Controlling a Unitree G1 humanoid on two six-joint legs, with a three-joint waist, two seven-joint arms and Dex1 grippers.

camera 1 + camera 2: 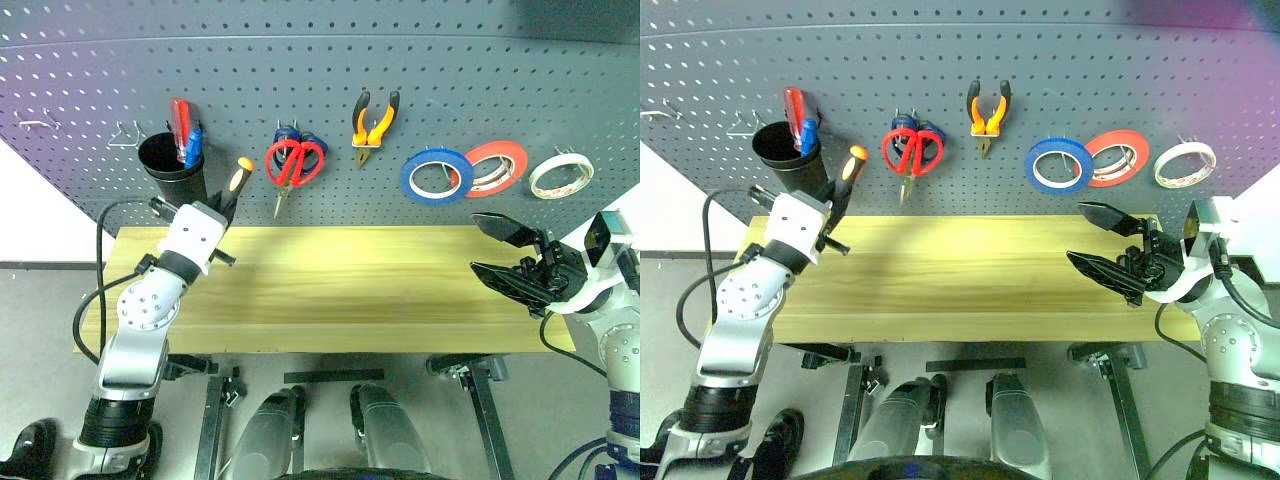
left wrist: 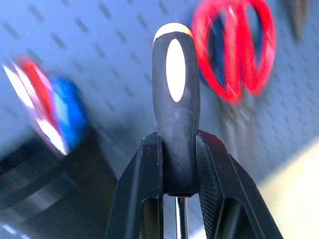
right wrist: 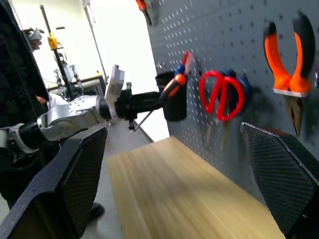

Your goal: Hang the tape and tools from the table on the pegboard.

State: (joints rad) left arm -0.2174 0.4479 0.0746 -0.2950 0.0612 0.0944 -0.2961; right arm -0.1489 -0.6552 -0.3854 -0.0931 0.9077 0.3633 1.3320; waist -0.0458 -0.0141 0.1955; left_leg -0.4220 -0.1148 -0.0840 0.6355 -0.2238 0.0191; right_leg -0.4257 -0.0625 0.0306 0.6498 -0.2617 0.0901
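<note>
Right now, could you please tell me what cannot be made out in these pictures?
- Screwdriver tip: cut off by the bottom edge in the left wrist view, behind the left claw.
- Blue scissors: mostly hidden by the red scissors.
- Cup contents: blurred in the left wrist view.

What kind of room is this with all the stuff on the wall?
Probably a workshop or robot test lab: a pegboard holds scissors, pliers and tape rolls above a wooden table.
</note>
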